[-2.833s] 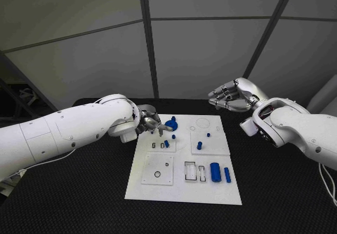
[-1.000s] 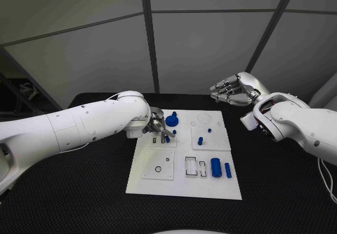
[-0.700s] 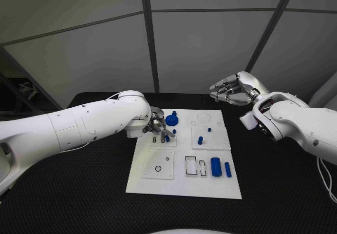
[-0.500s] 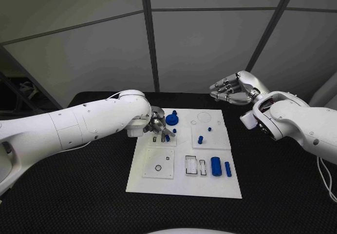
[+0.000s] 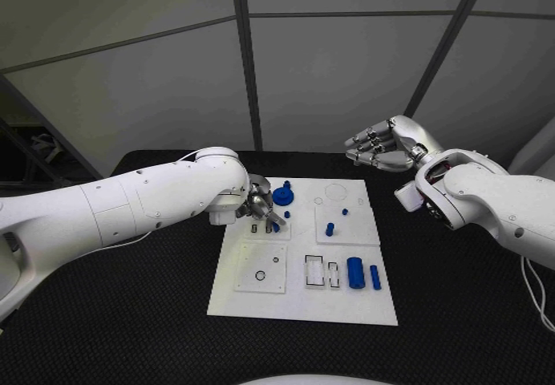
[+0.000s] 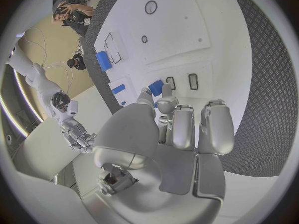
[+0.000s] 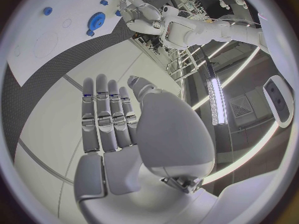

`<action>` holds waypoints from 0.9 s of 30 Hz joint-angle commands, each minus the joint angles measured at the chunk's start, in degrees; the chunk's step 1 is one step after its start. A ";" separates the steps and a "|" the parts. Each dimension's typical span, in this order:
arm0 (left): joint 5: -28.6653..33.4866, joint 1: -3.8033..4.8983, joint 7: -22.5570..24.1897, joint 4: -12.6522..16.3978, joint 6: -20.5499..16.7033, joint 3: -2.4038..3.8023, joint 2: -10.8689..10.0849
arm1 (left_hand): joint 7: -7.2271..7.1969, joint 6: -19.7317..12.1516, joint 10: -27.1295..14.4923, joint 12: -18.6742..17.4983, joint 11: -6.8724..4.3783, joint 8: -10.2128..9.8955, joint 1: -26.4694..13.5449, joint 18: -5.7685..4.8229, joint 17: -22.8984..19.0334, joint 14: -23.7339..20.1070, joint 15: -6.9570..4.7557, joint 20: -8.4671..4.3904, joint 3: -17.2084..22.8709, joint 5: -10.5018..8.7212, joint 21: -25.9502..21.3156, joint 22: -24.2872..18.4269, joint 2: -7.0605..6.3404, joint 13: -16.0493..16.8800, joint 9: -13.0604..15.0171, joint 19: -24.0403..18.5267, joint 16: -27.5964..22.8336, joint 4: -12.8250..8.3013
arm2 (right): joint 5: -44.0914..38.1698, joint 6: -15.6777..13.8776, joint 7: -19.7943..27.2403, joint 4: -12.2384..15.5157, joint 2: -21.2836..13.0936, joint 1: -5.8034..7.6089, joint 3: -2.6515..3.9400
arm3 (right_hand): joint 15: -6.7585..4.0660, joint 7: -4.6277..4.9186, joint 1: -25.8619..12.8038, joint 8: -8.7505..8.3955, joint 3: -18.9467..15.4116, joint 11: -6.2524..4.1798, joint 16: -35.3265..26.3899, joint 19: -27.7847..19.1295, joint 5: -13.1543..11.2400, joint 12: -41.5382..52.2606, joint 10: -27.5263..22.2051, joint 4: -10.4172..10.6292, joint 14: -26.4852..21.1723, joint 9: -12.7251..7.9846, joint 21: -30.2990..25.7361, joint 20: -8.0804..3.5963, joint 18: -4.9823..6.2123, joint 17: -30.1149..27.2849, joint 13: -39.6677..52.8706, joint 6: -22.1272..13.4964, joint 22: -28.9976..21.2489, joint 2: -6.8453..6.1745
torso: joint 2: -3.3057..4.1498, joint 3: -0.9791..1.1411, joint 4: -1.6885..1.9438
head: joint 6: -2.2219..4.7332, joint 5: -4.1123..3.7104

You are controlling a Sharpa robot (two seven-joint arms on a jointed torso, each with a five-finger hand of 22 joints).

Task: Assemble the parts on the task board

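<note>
1. While my left hand [image 5: 259, 206] hangs low over the far-left block of the task board [image 5: 303, 309], it pinches a small blue part [image 6: 156, 87] at its fingertips [image 6: 165, 90], the other fingers curled in toward the palm.
2. Just beyond those fingertips lie two narrow slots [image 6: 192, 81], side by side; the part sits right beside the nearer one, and I cannot tell whether it has entered.
3. Its long axis looks roughly in line with the slots, so I judge the coming move to be a short push straight down.
4. My right hand [image 5: 385, 147] is raised well apart, past the board's far edge, fingers curled and holding nothing, so the left is far nearer.
5. A blue gear [image 5: 283, 198] stands just beyond my left hand.
</note>
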 commanded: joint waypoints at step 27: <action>5.74 -0.04 0.45 1.55 -1.43 0.01 -1.40 | 0.50 -2.74 -1.80 -3.21 -0.24 0.13 3.81 0.41 0.08 2.07 -0.34 0.18 36.49 1.62 -1.05 -0.47 -7.43 -3.16 3.31 -1.25 -0.05 -8.59 | 0.12 -0.14 0.02 -0.41 0.34 0.12 0.04 | 0.32 0.51 -0.16 -0.35 0.16 0.37 -0.78 0.27 1.24 -0.51 0.20 -0.61 0.34 -0.05 -0.66 0.34 0.57 -0.51 -0.39 -0.03 -0.29 -0.10 | 0.00 0.00 0.04 | -0.25 0.29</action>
